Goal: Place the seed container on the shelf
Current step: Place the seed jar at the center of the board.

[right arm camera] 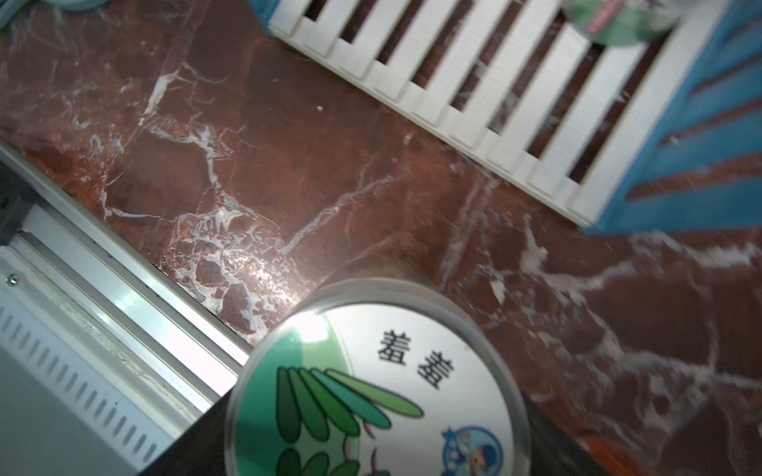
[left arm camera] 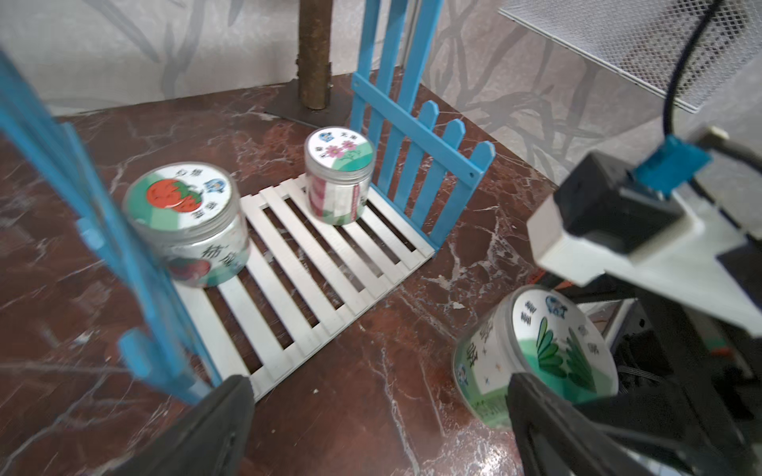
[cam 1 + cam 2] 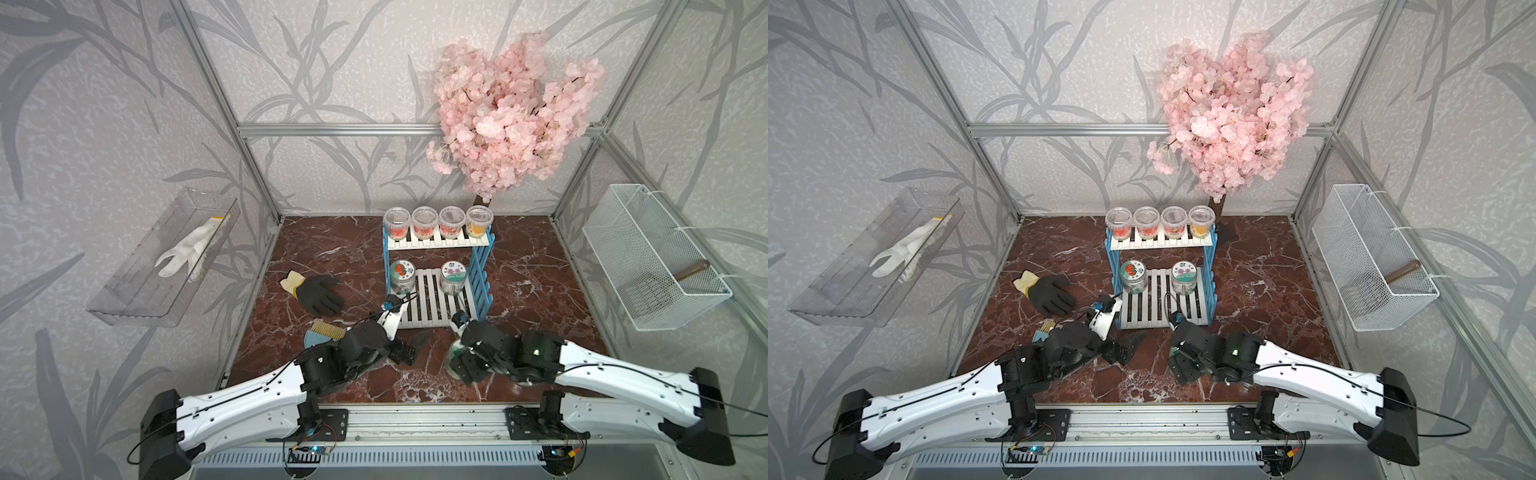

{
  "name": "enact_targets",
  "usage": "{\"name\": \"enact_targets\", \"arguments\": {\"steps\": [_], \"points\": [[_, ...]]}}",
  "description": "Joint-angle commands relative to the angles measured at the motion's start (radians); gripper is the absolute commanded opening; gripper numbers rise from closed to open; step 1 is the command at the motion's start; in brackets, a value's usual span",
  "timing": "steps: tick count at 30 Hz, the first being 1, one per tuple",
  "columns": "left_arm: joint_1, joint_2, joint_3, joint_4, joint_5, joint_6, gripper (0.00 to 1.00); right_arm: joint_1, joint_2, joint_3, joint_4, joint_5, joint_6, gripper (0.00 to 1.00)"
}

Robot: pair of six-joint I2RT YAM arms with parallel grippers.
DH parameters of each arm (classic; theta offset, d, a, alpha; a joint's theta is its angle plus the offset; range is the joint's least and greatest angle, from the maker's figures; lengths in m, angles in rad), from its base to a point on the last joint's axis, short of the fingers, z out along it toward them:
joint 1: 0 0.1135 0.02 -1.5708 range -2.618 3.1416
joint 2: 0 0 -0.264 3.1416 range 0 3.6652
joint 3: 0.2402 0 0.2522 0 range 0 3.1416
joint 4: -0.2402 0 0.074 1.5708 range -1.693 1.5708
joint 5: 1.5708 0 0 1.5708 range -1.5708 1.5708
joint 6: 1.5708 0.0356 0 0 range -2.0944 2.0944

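Blue-framed shelf with white slat boards stood on a red marble table. Green jar, with a leaf picture on its lid, was off the shelf. It sat just in front of the lower board's front edge, toward the shelf's right front corner, and also showed from above and close up.

Right gripper was clamped around the green jar, with a dark finger against the lid's rim and another on the far side. The jar leaned in the left wrist view; couldn't tell if its base touched the table.

Left gripper was spread wide, just in front of the shelf's left front corner.

- **Lower board:** red jar at back left and flower jar at back right, both upright.
- **Top board:** four cups in a row.
- **Left of the shelf:** black glove flat on the table. In front of it a comb lay partly over a blue disc, beside the left arm.
- **Behind the shelf's right end:** pink tree.
- **Far left of the shelf, on the wall:** clear tray holding a white glove.
- **Far right of the shelf:** mesh basket with a brown stick inside.
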State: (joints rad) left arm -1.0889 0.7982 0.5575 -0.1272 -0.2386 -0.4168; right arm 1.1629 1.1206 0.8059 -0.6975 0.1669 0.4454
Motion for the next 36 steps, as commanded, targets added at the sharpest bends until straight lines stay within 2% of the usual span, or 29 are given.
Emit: {"name": "enact_targets", "arguments": {"steps": [1,7,12,18,25,27,31,34,36], "points": [[0.004,-0.077,-0.039,-0.134,-0.047,-0.135,1.0,0.027,0.081,0.031,0.264,0.009,-0.194,0.84],[0.005,-0.153,-0.055,-0.223,-0.05,-0.219,1.0,0.027,0.189,-0.027,0.551,-0.108,-0.403,0.85],[0.004,-0.147,-0.056,-0.261,-0.026,-0.26,1.0,0.017,0.249,-0.041,0.581,-0.128,-0.507,0.86],[0.004,-0.142,-0.08,-0.259,0.001,-0.295,0.96,-0.005,0.254,-0.069,0.611,-0.212,-0.499,0.89],[0.004,-0.123,-0.11,-0.168,0.104,-0.279,0.9,-0.007,0.224,-0.122,0.7,-0.236,-0.47,1.0],[0.003,-0.102,-0.112,-0.142,0.124,-0.283,0.87,-0.006,0.196,-0.152,0.74,-0.231,-0.468,0.99],[0.004,-0.031,-0.1,-0.094,0.175,-0.283,0.81,-0.012,0.121,-0.267,0.885,-0.213,-0.498,0.99],[0.002,0.038,-0.074,-0.109,0.177,-0.288,0.8,-0.016,0.075,-0.393,1.062,-0.24,-0.587,0.99],[0.001,0.077,-0.065,-0.11,0.165,-0.298,0.8,-0.039,0.071,-0.45,1.166,-0.274,-0.595,1.0]]}}
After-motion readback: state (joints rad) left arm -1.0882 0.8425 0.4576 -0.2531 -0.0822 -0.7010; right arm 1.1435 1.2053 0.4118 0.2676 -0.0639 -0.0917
